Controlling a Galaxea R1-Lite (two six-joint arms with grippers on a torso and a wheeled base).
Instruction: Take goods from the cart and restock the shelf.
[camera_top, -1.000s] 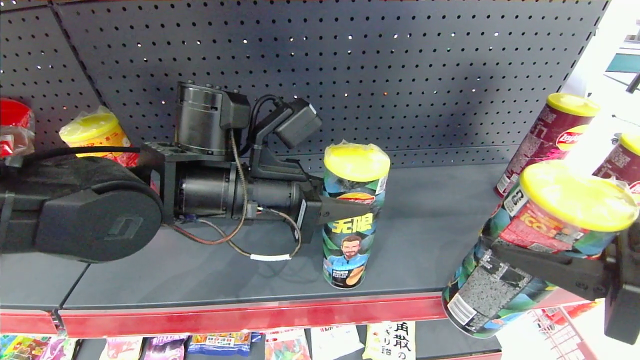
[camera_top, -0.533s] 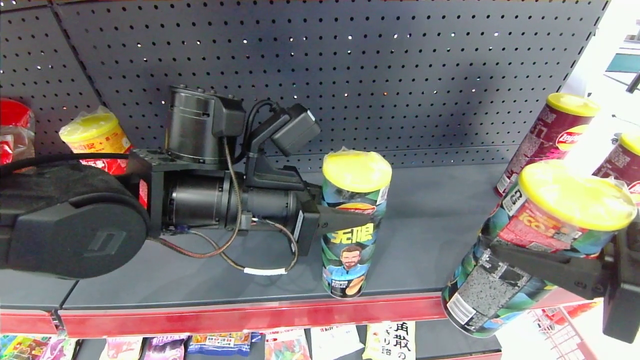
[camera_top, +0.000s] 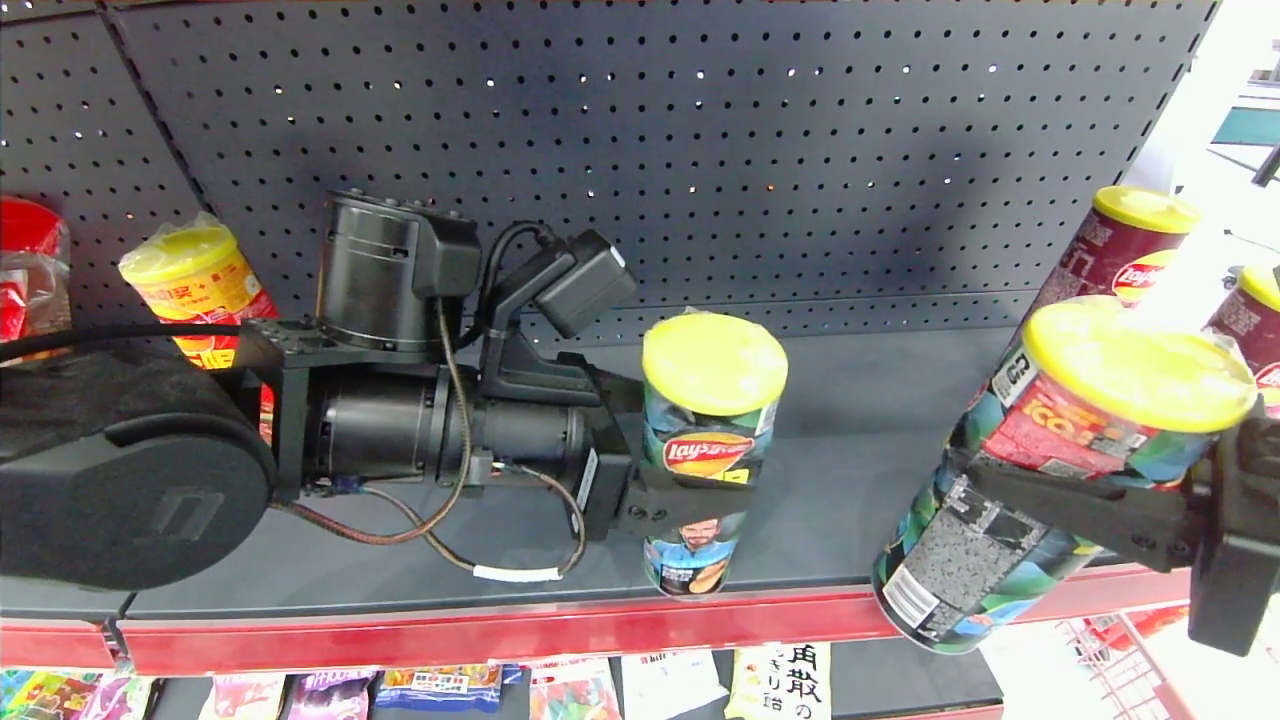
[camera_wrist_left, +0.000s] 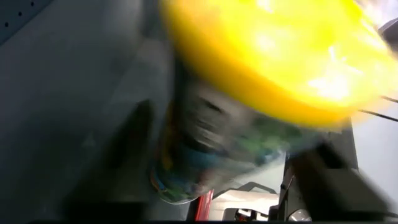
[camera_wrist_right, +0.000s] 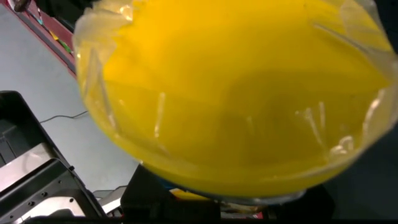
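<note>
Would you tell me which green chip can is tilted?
The chip can in the right tool, leaning beyond the red shelf edge; the can at the left tool is upright.

The central can (camera_top: 712, 450) stands upright near the front edge of the shelf board (camera_top: 860, 440) and is being let go on its left by the left gripper (camera_top: 700, 495). The pegboard panel (camera_top: 700, 150) is set behind it. To its right, out past the front rail (camera_top: 500, 630), a second can (camera_top: 950, 560) is held tilted in the right gripper (camera_top: 1030, 480). Right of it and farther back, a leaning can (camera_top: 1105, 265) is placed, and an edge can (camera_top: 1250, 320) farther right still. A wrapped can (camera_top: 195, 280) is found far to its left, at the back. Snack packets (camera_top: 700, 685) are ranged below it.
</note>
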